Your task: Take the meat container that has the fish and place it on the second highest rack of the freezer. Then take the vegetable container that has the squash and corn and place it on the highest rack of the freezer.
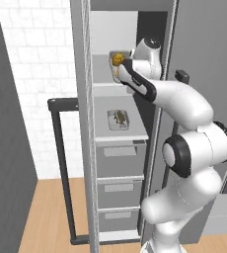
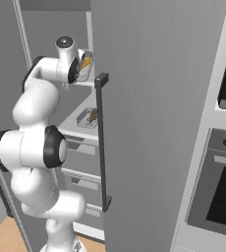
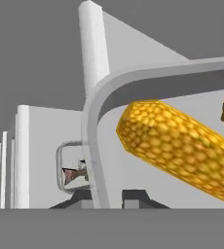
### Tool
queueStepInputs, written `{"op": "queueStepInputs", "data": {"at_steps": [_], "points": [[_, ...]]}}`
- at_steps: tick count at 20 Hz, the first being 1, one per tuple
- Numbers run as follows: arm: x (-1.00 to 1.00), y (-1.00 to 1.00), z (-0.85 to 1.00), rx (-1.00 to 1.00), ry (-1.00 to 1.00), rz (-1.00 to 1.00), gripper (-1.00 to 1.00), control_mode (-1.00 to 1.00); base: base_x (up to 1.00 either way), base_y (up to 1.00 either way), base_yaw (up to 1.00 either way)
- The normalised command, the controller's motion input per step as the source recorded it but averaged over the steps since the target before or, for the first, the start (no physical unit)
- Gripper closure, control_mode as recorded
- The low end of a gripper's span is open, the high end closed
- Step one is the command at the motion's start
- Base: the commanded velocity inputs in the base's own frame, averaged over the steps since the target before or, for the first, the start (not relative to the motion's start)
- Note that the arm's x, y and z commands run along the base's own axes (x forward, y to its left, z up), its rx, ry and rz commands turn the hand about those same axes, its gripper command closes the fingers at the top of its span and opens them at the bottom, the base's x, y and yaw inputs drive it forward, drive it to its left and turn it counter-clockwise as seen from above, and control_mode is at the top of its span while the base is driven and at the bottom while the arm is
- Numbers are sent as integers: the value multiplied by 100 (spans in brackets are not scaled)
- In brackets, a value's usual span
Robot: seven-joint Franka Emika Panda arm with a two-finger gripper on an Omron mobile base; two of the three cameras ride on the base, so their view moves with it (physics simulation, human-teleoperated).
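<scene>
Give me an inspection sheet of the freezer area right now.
Surface: top rack has the vegetable container held above it; second rack below bears the fish container.
Job's things: vegetable container with corn; fish container lies flat.
Clutter: nothing seen.
Hand: hand at the vegetable container's rim; open or shut cannot be told.
Cables: nothing seen.
Surroundings: freezer door open, drawers shut, oven to the right.

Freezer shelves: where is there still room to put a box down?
The second highest rack has bare room all around the fish container. The highest rack is crowded at its front right, where the gripper holds the vegetable container; its left stays bare.
</scene>
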Motion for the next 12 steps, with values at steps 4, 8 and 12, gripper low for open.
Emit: {"op": "queueStepInputs", "data": {"at_steps": [4,8,12], "points": [[68,9,0,0,4,0,100,-100,0,0,0],[65,9,0,0,2,0,100,-100,0,0,0],[59,6,0,0,1,0,100,-100,0,0,0]]}}
